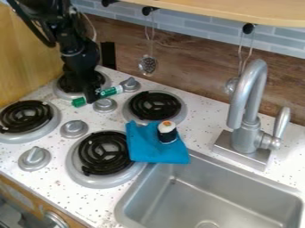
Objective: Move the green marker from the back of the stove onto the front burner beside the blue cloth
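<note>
At the left edge of the frame, a black coil burner [26,116] is set into the speckled counter [205,127], with two grey knobs, one beside it [74,129] and one below it [35,156]. Upper left, the tool [91,98] hangs down directly over the middle of a green-and-white marker [109,91], whose long axis slants from lower left to upper right and projects on both sides; whether the tool is closed on the marker or open over it cannot be told. A third knob [105,105] stands close below the marker, and a fourth [129,84] near its white end. Right of centre, a blue cloth [143,149] overlaps the lower burner's rim [76,167] and bears a dark-wrapped, white-topped toy [167,132]. Farther right are the sink [220,200] and grey faucet [244,133].
</note>
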Controlling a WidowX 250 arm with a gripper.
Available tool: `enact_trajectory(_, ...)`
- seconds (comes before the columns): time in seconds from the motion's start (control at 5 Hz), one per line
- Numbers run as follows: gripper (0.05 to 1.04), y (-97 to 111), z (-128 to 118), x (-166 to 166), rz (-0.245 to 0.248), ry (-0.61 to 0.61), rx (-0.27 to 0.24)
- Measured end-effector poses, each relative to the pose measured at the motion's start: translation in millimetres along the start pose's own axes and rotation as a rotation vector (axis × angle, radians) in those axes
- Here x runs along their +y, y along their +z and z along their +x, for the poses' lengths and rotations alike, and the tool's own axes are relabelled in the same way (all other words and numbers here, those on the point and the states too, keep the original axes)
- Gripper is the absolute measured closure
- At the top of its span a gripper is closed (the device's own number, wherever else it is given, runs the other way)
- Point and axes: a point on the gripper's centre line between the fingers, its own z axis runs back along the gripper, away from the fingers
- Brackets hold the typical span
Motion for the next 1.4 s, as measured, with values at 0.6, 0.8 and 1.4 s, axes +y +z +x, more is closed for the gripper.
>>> enact_trajectory(0.6,0.082,-32.6,10.0,25.7,0.061,-0.003,0.029)
enact_trajectory(0.8,0.082,-38.6,13.9,34.4,0.083,0.002,0.037)
enact_trajectory(1.4,0.140,-59.3,8.7,43.6,0.065,-0.017,0.142)
